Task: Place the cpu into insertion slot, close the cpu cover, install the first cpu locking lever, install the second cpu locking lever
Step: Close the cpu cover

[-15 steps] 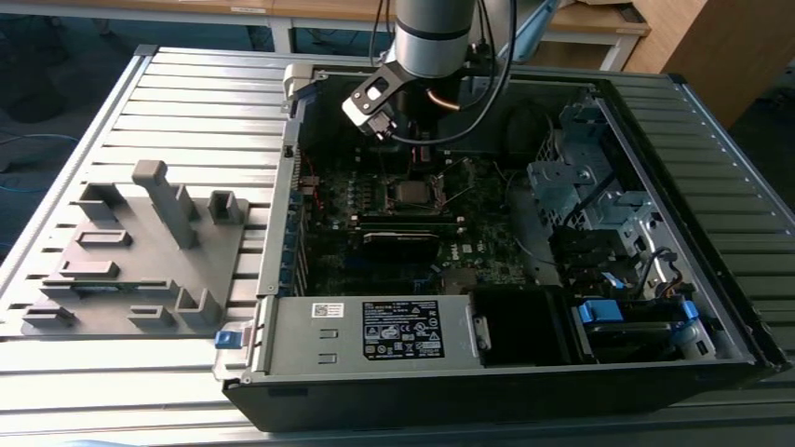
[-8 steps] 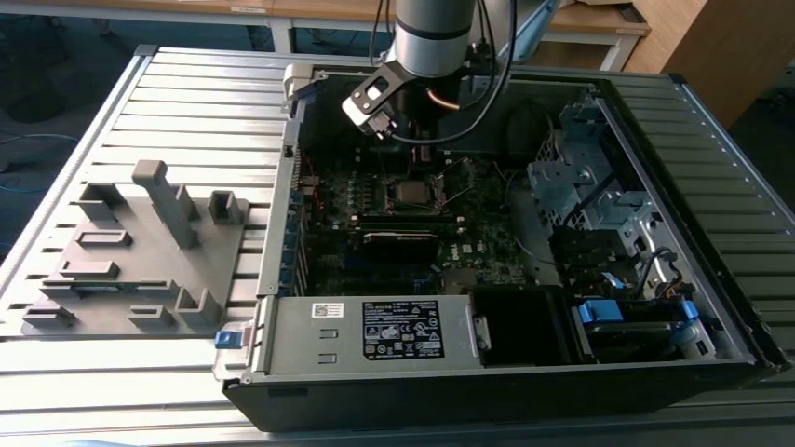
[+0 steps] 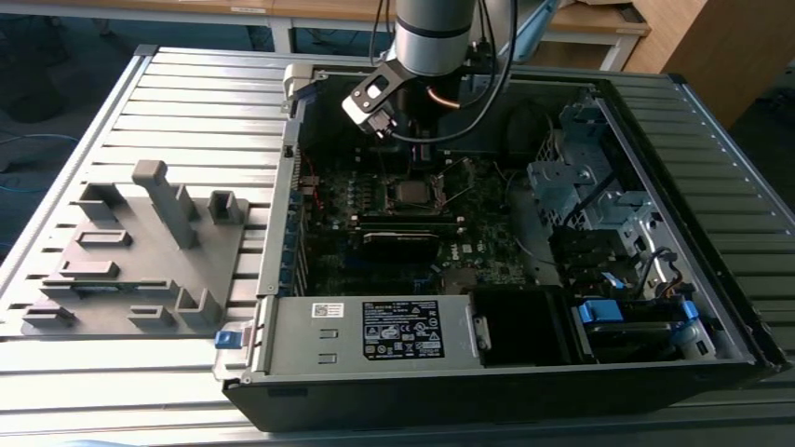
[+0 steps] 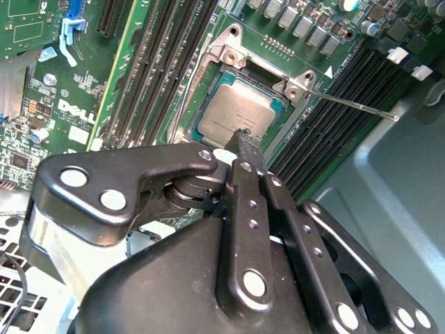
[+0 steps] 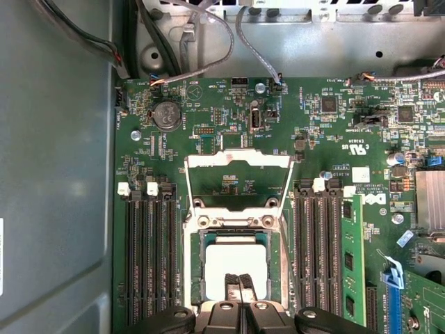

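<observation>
The cpu (image 5: pixel 236 261) lies flat in the insertion slot (image 5: pixel 189 268), its silvery face up; it appears too in the second wrist view (image 4: pixel 240 111). The cpu cover (image 5: pixel 238 161) stands swung open on the far side of the socket, with green board showing through its window. My gripper (image 5: pixel 240 282) is shut, its two black fingertips pressed together with nothing between them, right over the cpu's near edge. In the exterior view the gripper (image 3: pixel 416 144) hangs inside the case just behind the socket (image 3: pixel 410 193). A thin metal locking lever (image 4: pixel 354 106) sticks out sideways from the socket.
Black memory slots (image 5: pixel 146 257) flank the socket, with a green memory stick (image 5: pixel 351 257) beside them. Cables (image 5: pixel 208 49) run along the case wall. A drive cage (image 3: pixel 584 177) and power supply (image 3: pixel 372 331) sit inside the case. A grey fixture (image 3: pixel 137 251) stands on the table at the exterior view's left.
</observation>
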### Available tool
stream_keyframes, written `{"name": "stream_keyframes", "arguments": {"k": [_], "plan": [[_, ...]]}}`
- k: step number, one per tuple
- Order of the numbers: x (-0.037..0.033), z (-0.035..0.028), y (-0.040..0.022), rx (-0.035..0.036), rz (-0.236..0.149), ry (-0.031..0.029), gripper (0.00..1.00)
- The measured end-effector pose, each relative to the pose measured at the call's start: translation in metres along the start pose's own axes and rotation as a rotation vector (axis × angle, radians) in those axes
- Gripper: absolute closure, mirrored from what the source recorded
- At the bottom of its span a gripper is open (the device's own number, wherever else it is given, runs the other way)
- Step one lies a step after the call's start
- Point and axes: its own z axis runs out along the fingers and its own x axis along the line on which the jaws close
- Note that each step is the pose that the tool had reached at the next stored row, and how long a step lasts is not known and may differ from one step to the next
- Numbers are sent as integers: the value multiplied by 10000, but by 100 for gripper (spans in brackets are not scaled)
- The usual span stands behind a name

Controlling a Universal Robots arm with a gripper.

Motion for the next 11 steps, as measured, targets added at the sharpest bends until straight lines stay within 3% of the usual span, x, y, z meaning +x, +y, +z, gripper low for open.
{"name": "stream_keyframes", "arguments": {"k": [11], "plan": [[0, -14, 1, -1, 0, 2, 89]]}}
